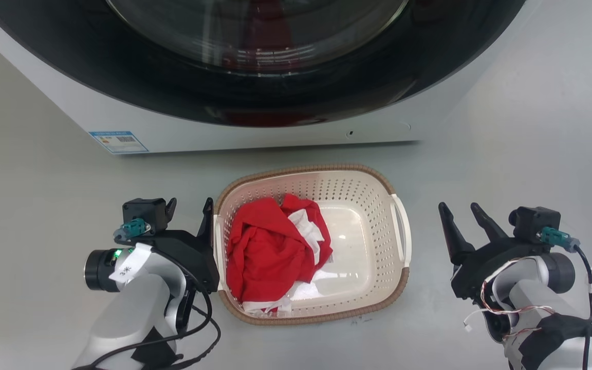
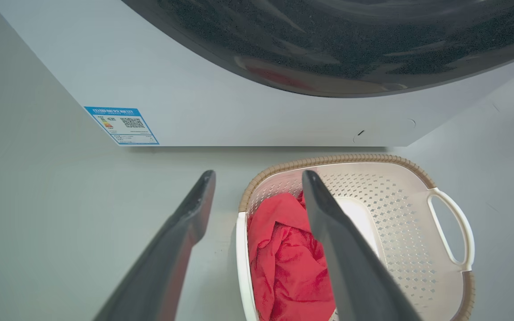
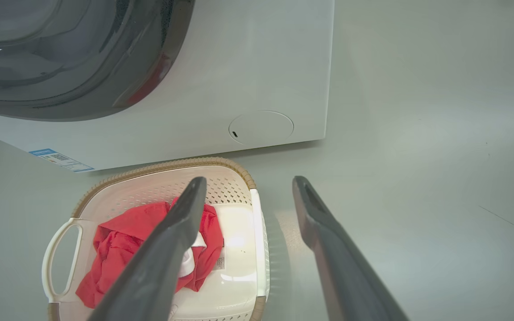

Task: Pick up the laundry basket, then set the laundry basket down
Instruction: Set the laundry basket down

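Observation:
The laundry basket (image 1: 321, 168) stands on the grey floor in front of the washer, cream with a brown rim, holding a red and white garment (image 1: 270, 252). My left gripper (image 1: 189, 205) is open, and its inner finger is close against the basket's left handle (image 1: 217, 241). In the left wrist view the left gripper (image 2: 258, 174) straddles that left edge (image 2: 240, 249), one finger over the floor and one over the red cloth. My right gripper (image 1: 460, 208) is open and stands apart from the right handle (image 1: 402, 231). In the right wrist view that handle (image 3: 257, 240) lies between the fingers of the right gripper (image 3: 249, 179).
The white washer (image 1: 275, 136) with its dark round door rises just behind the basket, a blue label (image 1: 118, 141) at its lower left corner. Bare grey floor lies left and right of the basket.

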Tool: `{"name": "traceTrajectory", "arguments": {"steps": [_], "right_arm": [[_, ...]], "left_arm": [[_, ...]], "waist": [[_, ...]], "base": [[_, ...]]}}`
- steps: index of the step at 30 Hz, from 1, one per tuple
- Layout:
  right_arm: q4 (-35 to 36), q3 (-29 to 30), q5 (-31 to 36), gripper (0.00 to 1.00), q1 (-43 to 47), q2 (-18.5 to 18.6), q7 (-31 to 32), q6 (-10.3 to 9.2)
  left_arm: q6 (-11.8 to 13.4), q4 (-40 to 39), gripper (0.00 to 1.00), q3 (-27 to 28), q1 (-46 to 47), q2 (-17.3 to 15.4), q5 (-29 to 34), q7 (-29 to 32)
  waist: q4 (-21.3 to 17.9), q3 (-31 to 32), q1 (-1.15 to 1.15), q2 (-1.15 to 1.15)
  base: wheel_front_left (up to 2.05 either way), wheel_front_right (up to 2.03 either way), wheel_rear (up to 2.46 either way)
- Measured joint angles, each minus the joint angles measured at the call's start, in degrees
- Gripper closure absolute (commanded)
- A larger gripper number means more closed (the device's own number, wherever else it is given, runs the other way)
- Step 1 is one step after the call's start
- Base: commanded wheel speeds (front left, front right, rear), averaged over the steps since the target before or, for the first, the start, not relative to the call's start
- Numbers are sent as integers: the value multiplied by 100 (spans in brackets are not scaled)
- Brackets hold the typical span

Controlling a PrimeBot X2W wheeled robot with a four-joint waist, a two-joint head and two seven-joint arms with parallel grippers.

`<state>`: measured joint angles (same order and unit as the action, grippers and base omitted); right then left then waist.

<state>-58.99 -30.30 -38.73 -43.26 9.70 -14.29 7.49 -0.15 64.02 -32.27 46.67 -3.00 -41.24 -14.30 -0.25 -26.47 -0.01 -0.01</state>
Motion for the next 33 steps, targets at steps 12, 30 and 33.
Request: {"name": "traceTrajectory", "arguments": {"steps": [12, 30, 33], "right_arm": [[920, 181, 352, 0, 834, 90, 0, -222], [2641, 535, 961, 0, 2160, 425, -1, -840], [2963, 582, 1036, 0, 2390, 442, -1, -964]], "left_arm": [[352, -1178, 0, 110, -921, -347, 520, 0], [671, -3721, 0, 502, -2549, -788, 1311, -1], [678, -4135, 0, 598, -2842, -831, 1395, -2]], "waist": [[48, 1015, 0, 0], [-1, 2107, 0, 0], [-8, 2245, 0, 0]], "base": [[0, 0, 0], [0, 0, 0], [0, 0, 0]]}}
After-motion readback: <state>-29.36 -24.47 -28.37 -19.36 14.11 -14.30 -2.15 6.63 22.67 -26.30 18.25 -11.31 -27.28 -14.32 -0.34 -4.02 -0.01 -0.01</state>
